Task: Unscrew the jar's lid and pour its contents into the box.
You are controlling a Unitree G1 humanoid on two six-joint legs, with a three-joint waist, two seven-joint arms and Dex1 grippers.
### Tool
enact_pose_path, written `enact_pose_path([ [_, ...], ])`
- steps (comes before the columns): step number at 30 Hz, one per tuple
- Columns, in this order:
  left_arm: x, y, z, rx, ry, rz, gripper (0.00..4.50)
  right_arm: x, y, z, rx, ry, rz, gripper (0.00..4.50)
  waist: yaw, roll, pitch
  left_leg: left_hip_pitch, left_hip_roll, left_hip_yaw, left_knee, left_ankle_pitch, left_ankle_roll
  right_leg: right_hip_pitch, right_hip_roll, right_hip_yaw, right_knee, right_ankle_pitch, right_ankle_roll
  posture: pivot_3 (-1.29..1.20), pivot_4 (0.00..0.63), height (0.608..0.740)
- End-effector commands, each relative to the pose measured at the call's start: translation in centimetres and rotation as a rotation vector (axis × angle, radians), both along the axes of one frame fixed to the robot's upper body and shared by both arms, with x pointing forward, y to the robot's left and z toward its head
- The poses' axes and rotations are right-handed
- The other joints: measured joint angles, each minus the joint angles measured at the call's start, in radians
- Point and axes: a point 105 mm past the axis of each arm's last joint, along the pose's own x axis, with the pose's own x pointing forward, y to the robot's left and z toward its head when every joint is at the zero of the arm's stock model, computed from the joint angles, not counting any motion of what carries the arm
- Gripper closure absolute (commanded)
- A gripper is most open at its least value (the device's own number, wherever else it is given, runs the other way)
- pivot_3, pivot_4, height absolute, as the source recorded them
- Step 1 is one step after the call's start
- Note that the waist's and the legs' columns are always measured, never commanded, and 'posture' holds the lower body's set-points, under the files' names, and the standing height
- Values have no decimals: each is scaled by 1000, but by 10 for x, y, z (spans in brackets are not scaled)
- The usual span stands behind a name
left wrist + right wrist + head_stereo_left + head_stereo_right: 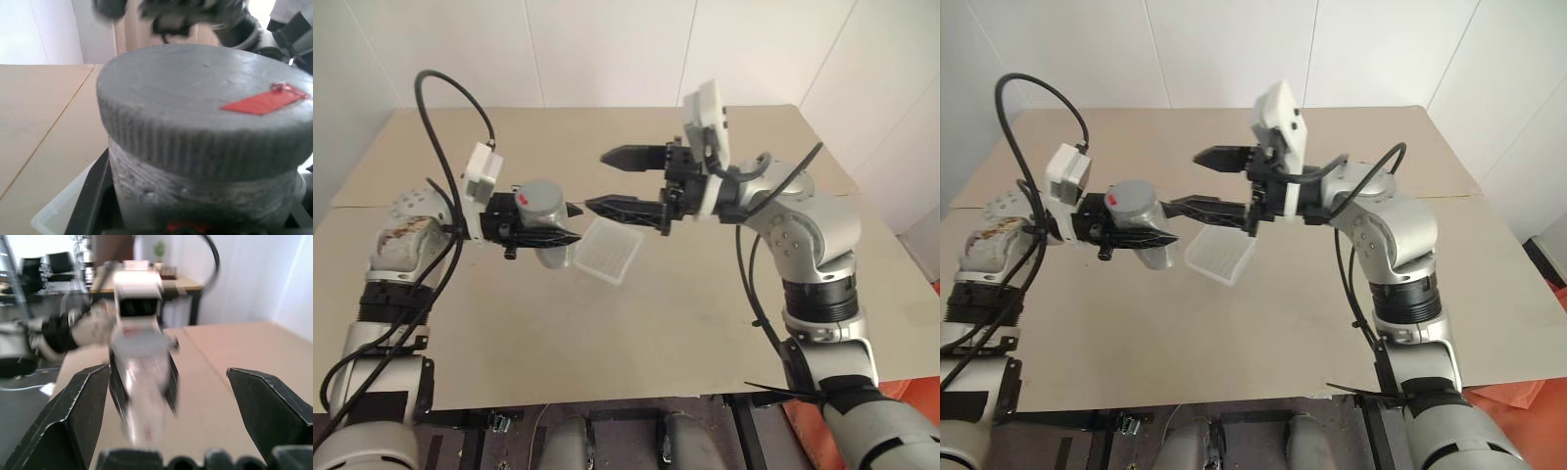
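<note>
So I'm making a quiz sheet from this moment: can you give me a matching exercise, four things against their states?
Things:
1. lid
2. box
3. left gripper
4. right gripper

States:
a. open, holding nothing
b. lying on the table below the arms
c. shut on the jar
d. screwed on, red mark on top

Pairs: 1-d, 2-b, 3-c, 4-a

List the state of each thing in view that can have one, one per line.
Jar: held above the table, roughly upright.
Lid: on the jar, a red mark on top.
Box: on the table, open side up, nothing visible in it.
Left tool: shut on the jar.
Right tool: open, holding nothing.
</note>
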Motion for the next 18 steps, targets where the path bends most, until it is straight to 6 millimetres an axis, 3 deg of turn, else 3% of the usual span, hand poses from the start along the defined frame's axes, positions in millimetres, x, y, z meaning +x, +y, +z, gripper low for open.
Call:
enact_pose_path([
  [1,1,-5,14,-3,-69,-22,2559,-9,18,11,13,-47,-25,42,2,0,0,0,0,0,0,0,0,0,0,0,0,0,0,0,150,740],
  [11,-2,-13,19,-4,-95,-52,2559,19,49,-2,-49,-35,-102,42,4,0,0,-1,-1,-1,1,-2,4,0,0,0,-1,0,0,0,150,740],
  [18,-11,1,18,25,-97,-35,2559,36,21,3,-13,-21,-153,42,2,0,0,-2,0,-1,1,-2,4,0,0,0,-1,0,0,0,150,740],
])
